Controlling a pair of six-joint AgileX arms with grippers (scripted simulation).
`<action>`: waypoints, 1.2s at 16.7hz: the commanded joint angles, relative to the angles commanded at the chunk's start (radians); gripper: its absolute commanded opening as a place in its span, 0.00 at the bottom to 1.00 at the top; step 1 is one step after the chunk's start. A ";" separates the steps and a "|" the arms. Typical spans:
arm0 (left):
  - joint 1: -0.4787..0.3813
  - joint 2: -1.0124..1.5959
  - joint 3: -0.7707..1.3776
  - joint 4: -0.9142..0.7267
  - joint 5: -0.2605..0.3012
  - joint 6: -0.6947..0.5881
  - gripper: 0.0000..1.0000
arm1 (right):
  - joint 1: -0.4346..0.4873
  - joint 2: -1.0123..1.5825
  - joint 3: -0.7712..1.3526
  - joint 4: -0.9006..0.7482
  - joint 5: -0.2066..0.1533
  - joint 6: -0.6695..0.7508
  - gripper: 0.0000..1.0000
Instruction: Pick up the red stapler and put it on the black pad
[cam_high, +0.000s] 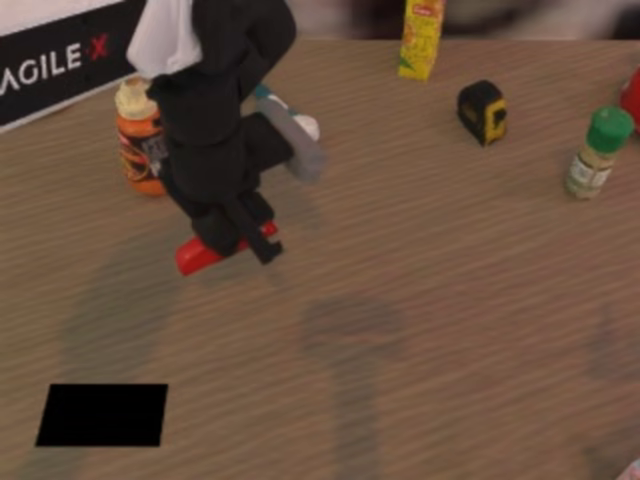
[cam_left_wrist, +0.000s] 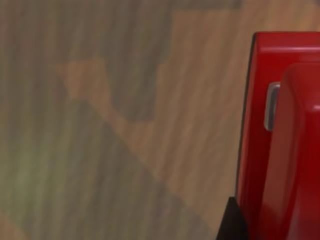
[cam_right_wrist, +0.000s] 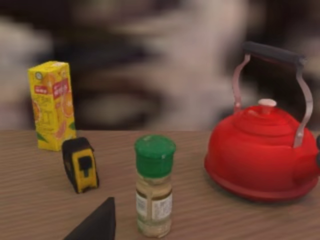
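Left hand (cam_high: 243, 235) hides red stapler (cam_high: 195, 257) middle.

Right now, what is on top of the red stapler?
The left gripper is over the red stapler and covers most of it in the top view. Only its two ends show there. Whether the fingers already clamp it cannot be seen. The right arm is out of view.

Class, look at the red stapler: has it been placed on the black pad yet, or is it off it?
Off it. The red stapler lies on bare table under the left gripper, far from the black pad near the front left corner.
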 joint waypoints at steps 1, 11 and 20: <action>0.001 -0.002 -0.002 0.000 0.000 0.002 0.00 | 0.000 0.000 0.000 0.000 0.000 0.000 1.00; 0.148 -0.340 -0.386 0.030 0.001 0.503 0.00 | 0.000 0.000 0.000 0.000 0.000 0.000 1.00; 0.244 -0.575 -0.636 0.064 0.002 0.794 0.00 | 0.000 0.000 0.000 0.000 0.000 0.000 1.00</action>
